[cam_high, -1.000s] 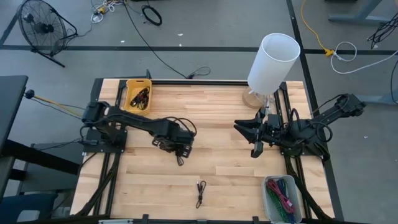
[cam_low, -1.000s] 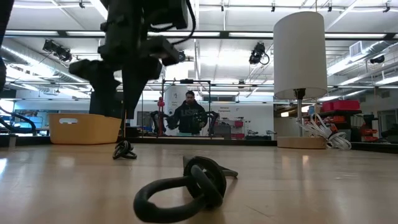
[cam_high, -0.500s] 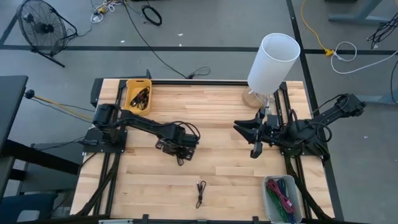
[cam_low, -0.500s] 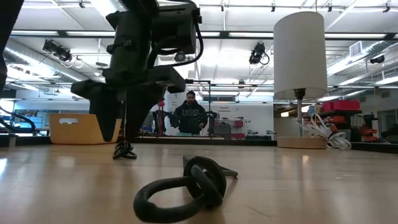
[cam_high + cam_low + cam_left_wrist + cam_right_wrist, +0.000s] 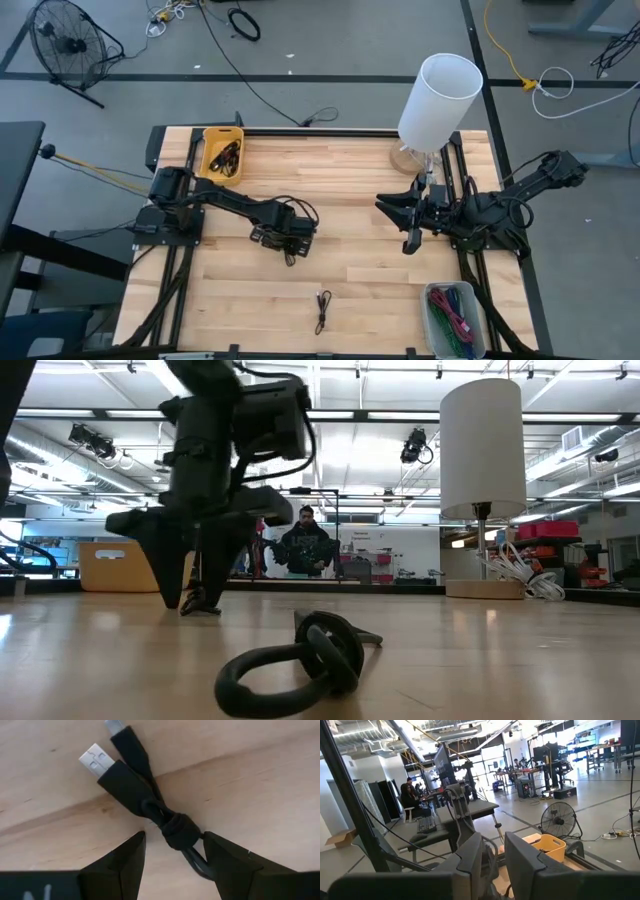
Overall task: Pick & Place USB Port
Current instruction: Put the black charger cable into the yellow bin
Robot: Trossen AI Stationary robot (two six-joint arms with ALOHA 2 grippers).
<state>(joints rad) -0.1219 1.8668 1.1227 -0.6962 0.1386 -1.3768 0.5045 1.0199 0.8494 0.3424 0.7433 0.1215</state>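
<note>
left gripper [image 5: 172, 852] poised over a bundled usb cable [image 5: 145, 795] near the table's [image 5: 370, 290] centre.

fingers spread, straddling the cable's knotted middle, nothing clamped yet; plugs point toward 11 o'clock. best to drop straight and close on the knot. a second cable [image 5: 322, 310] lies at 6 o'clock. right gripper [image 5: 408, 222] waits at 3 o'clock, fingers slightly parted, empty.

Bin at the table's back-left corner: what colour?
Yellow bin, clearest in the high view.

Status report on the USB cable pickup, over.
Left gripper open, straddling bundled USB cable on table. Right gripper idle near lamp. Nothing blocking.
</note>
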